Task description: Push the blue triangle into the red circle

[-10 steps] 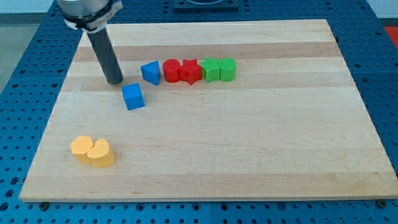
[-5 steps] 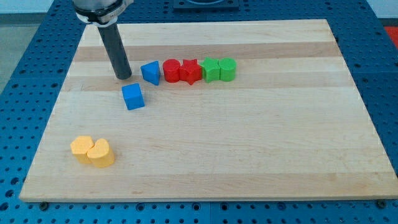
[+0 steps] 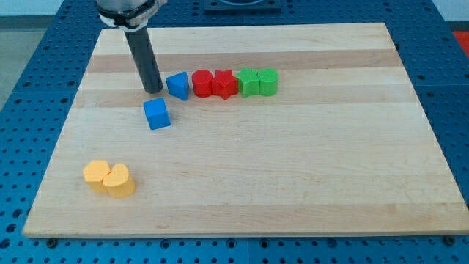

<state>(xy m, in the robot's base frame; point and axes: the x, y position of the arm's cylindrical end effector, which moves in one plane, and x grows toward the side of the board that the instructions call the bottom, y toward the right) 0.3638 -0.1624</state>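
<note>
The blue triangle (image 3: 177, 85) lies on the wooden board, just left of the red circle (image 3: 201, 83), with a very small gap between them. My tip (image 3: 153, 90) stands just left of the blue triangle, close to its left edge; contact cannot be told. The dark rod rises from it toward the view's top left.
A red star (image 3: 225, 83) touches the red circle's right side, then two green blocks (image 3: 249, 82) (image 3: 267, 81) continue the row. A blue cube (image 3: 156, 114) lies below my tip. Two yellow blocks (image 3: 95, 174) (image 3: 119, 181) sit at the lower left. The board (image 3: 293, 161) ends at blue perforated table.
My tip has moved right, from about a block's width left of the blue triangle to right beside it. No block has moved.
</note>
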